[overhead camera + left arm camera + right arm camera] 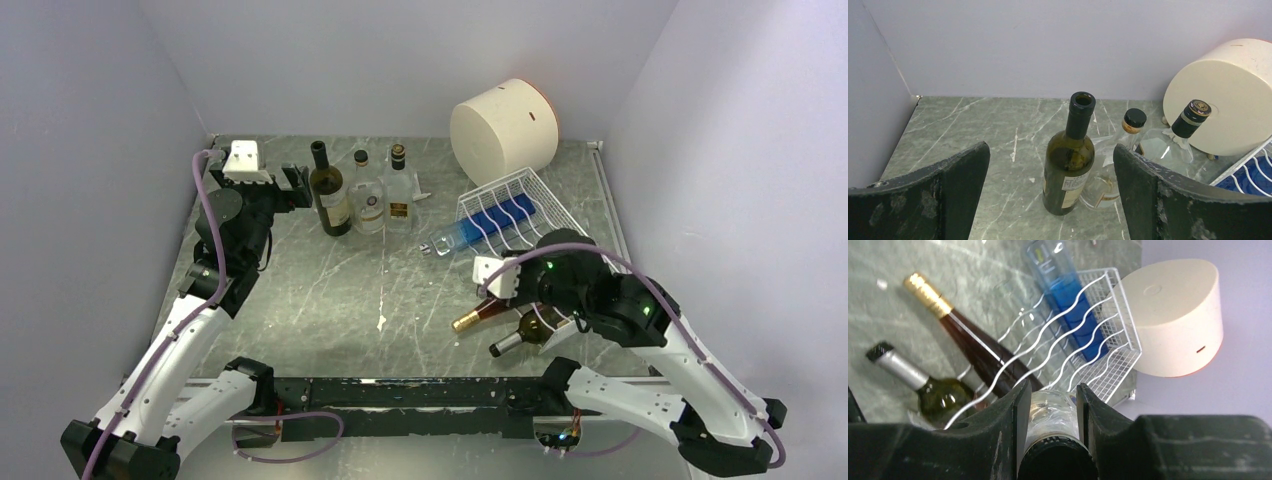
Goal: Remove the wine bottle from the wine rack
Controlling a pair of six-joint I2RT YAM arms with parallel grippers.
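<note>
- wine bottle [1050, 420] first: it's the clear-glass one, pinched by its neck in the right gripper [1052, 392], at the near edge of the wine rack [1115, 365]. how much of it rests on the wires i cannot tell.
- far left, the left gripper [1050, 150] stands wide open and empty, with a dark green bottle [1068, 160] upright just ahead of its fingers. a nudge from there could topple it into the two clear bottles [1108, 187] standing right beside it.
- middle right, the rack is thin wire and looks light (nothing seems to pin it down). if the bottle's shoulder catches a wavy wire on the way out, the whole rack may drag along, and the blue bottle [1073, 305] lying inside it could roll out.
- an amber bottle [963, 335] and a green bottle [938, 395] lie close by, partly under the wires. a swinging base would knock them.
- right, the gripper is clamped on smooth glass at the neck only. i'd judge the heavy body could pivot or slip through the fingers once lifted.
</note>
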